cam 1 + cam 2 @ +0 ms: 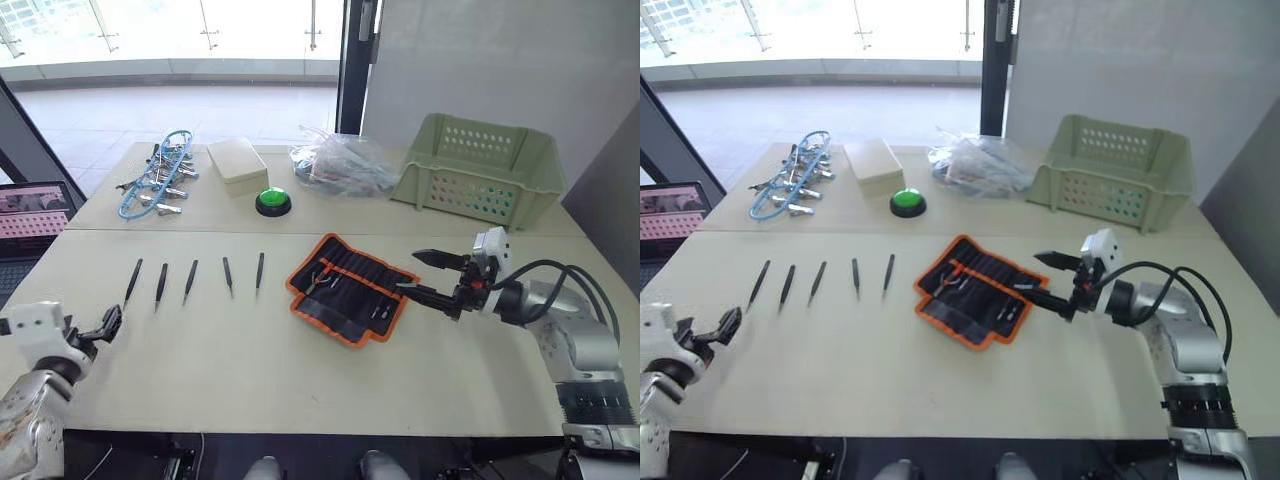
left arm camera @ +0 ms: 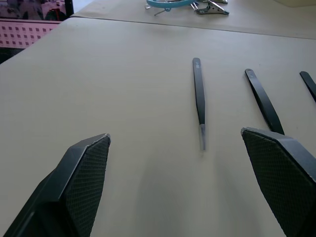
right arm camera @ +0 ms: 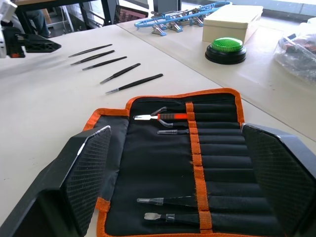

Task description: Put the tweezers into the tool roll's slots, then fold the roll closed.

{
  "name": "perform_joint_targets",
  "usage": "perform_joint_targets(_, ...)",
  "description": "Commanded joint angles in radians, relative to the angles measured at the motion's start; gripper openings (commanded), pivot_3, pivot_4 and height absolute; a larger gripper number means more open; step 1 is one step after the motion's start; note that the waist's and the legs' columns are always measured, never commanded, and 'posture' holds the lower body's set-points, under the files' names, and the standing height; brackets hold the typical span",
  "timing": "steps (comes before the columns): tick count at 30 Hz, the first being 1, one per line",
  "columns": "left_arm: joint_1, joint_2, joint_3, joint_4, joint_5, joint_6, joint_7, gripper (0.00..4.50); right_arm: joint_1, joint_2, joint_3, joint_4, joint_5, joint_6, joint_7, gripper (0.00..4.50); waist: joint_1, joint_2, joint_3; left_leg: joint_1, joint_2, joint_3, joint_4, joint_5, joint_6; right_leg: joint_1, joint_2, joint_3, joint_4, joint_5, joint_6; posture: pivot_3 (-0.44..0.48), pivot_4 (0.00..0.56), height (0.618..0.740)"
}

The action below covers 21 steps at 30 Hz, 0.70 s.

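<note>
Five black tweezers (image 1: 190,281) lie in a loose row on the beige tabletop (image 1: 250,370), left of centre in the head view, each apart from its neighbour and pointing toward the near edge. To their right, at the centre of the frame, the tool roll (image 1: 350,288) lies open and flat, its orange edging turned at an angle to the tabletop's edge. In the right wrist view the slots (image 3: 217,148) run in a row behind an orange band, and a few small tools already sit in them: one with a red-orange handle near the far end and two pale-tipped ones at the near end.

The right gripper (image 1: 432,277) hovers just right of the roll, its fingers (image 3: 81,182) spread wide and holding nothing; in its wrist view they frame the open roll. The left gripper (image 1: 103,327) sits at the lower left of the head view, near the tip of the leftmost tweezer. Its fingers (image 2: 86,180) are also spread wide and empty, with that tweezer lying between them in the left wrist view.

Along the top of the frame stand a bundle of silver clips with blue cables (image 1: 158,185), a cream box (image 1: 237,165), a green button (image 1: 273,201), a clear plastic bag (image 1: 343,165) and a green basket (image 1: 480,170). A laptop (image 1: 30,215) shows at the left edge.
</note>
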<state>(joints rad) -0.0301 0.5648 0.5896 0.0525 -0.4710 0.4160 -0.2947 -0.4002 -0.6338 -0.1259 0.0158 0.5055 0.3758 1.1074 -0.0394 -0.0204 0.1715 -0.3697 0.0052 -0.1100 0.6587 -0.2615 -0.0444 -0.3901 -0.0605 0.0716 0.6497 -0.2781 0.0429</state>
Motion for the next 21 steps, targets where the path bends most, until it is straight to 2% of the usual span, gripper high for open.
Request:
perform_joint_targets(1,-0.067,0.043,-0.014,0.089,0.037,-0.010,0.002,4.50,0.001,-0.004,-0.019,-0.049,0.027,0.002,-0.009,4.46,-0.003,0.000,0.000,0.000,0.000,0.000,0.000,0.000,0.000,0.000,0.000,0.000,0.000,0.000,0.000,0.000,0.150,0.740)
perform_joint_targets(5,-0.168,0.047,-0.058,0.233,0.064,-0.019,-0.011,4.50,0.008,0.017,-0.048,-0.067,0.076,0.042,-0.049,4.46,-0.005,0.000,0.000,0.000,0.000,0.000,-0.001,0.000,0.000,-0.001,0.000,0.000,0.001,0.000,0.000,0.000,0.150,0.740)
perform_joint_targets(14,-0.330,0.051,-0.104,0.411,0.105,0.019,0.013,4.50,0.016,-0.003,-0.048,-0.078,0.084,0.050,-0.058,4.46,0.011,0.000,0.000,0.000,-0.001,0.000,0.000,0.000,0.000,-0.002,-0.001,0.000,0.003,0.000,0.000,0.000,0.150,0.740)
perform_joint_targets(18,-0.366,0.055,-0.173,0.466,0.165,0.000,-0.011,3.32,0.016,0.013,-0.054,-0.099,0.109,0.068,-0.078,4.50,0.014,0.001,0.000,0.001,-0.001,0.000,0.000,0.001,-0.001,-0.003,-0.001,0.000,0.006,0.000,0.000,0.000,0.150,0.740)
perform_joint_targets(21,-0.376,0.044,-0.172,0.477,0.160,-0.016,-0.025,2.34,0.014,0.021,-0.066,-0.115,0.137,0.093,-0.100,4.50,0.022,0.001,-0.001,0.001,-0.002,0.000,0.000,0.001,-0.001,-0.003,-0.001,0.000,0.007,0.000,0.000,0.000,0.150,0.740)
